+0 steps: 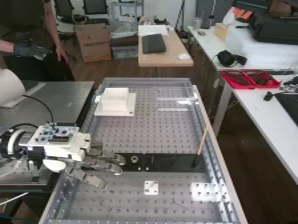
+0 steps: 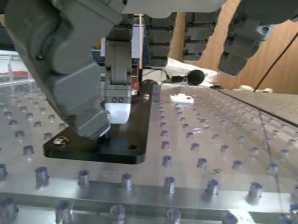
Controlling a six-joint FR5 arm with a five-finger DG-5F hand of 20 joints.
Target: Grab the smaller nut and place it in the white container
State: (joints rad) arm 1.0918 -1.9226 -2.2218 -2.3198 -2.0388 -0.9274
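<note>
In the high view the hand (image 1: pixel 69 149) is over the left end of the black bar (image 1: pixel 169 162), its fingers stretched out low across it. The bearing (image 1: pixel 134 159) stands on the bar just beyond the fingertips. In the wrist view the hand (image 2: pixel 72 82) is nearly closed, with the thumb's tip and one white-tipped finger close together just above the bar (image 2: pixel 136 127); the other fingers hang loose. No nut can be made out between them; the hand covers that part of the bar. The white container (image 1: pixel 115 99) stands farther up the bench on a white base.
A thin wooden stick (image 1: pixel 203 140) leans at the bench's right rail. A small white plate (image 1: pixel 151 188) lies below the bar. Clear pegs (image 2: pixel 169 185) stand in rows around the bar. At the upper left a person's gloved hand is away from the robot's hand.
</note>
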